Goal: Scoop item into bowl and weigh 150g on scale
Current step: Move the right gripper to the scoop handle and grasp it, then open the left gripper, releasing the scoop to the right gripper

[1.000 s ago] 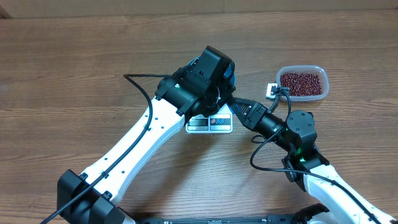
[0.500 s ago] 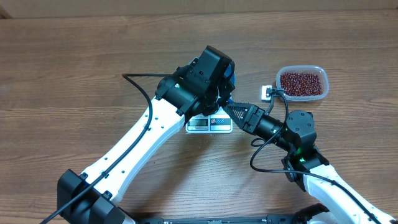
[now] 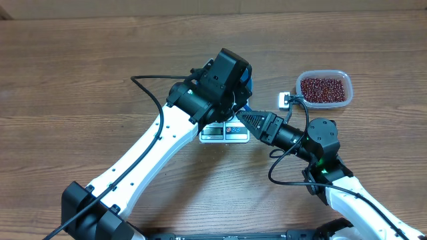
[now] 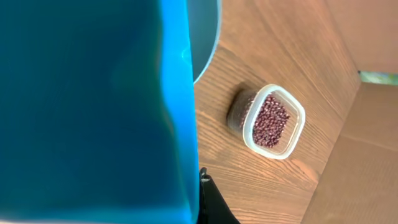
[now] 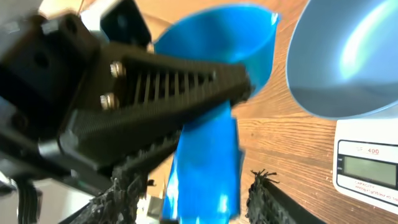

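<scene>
Overhead: your L arm point(image 3: 163, 137) covers most of bowl point(image 3: 249, 81) on scale point(image 3: 225, 133); beans point(image 3: 323, 89) in tub point(image 3: 323, 73) to the R.
L wrist: scoop point(image 4: 93, 106) fills left half of view.
R wrist: L gripper point(image 5: 213, 111) clamps scoop; R gripper point(image 5: 193, 196) fingers apart, astride handle point(image 5: 208, 168), no grip.

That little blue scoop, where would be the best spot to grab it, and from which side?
Take the scoop by its flat handle, just below the cup, pinching the broad faces from the side. The handle is thin and straight there, and the cup's mouth is left free. The left gripper holds it about that way.
</scene>
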`<move>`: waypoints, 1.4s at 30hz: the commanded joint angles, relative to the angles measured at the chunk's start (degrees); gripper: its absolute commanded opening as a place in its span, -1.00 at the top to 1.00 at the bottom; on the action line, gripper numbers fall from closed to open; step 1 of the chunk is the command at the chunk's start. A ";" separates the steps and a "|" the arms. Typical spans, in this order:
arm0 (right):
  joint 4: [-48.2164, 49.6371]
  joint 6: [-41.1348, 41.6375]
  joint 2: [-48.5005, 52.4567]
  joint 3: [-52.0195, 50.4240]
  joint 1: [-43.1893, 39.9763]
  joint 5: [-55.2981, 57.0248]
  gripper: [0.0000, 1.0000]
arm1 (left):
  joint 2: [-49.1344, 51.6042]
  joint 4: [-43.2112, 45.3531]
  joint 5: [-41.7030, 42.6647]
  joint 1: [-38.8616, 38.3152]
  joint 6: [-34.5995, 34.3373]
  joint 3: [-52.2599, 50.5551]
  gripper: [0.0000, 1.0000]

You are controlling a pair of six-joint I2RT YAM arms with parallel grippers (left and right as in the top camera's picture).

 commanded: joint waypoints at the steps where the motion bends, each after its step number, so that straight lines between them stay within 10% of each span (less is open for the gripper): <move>1: 0.50 -0.46 0.00 1.57 0.20 -2.19 -0.17 | -0.46 2.16 -1.97 0.07 7.69 1.05 0.92; 8: -4.79 -0.79 0.00 1.57 -2.97 -4.72 -0.18 | -0.46 6.03 -1.99 1.29 16.57 1.05 0.91; 23: -11.47 -28.59 -14.32 1.88 -2.27 4.81 -0.55 | -0.46 3.76 6.32 6.75 10.08 1.05 0.92; 33: -33.24 -56.65 -17.20 13.73 11.91 32.02 -0.64 | -0.46 2.64 20.09 11.54 9.31 1.05 0.92; 42: -31.23 -81.29 -13.31 13.99 19.08 38.62 -0.53 | -0.46 0.55 27.12 13.53 10.12 1.05 0.92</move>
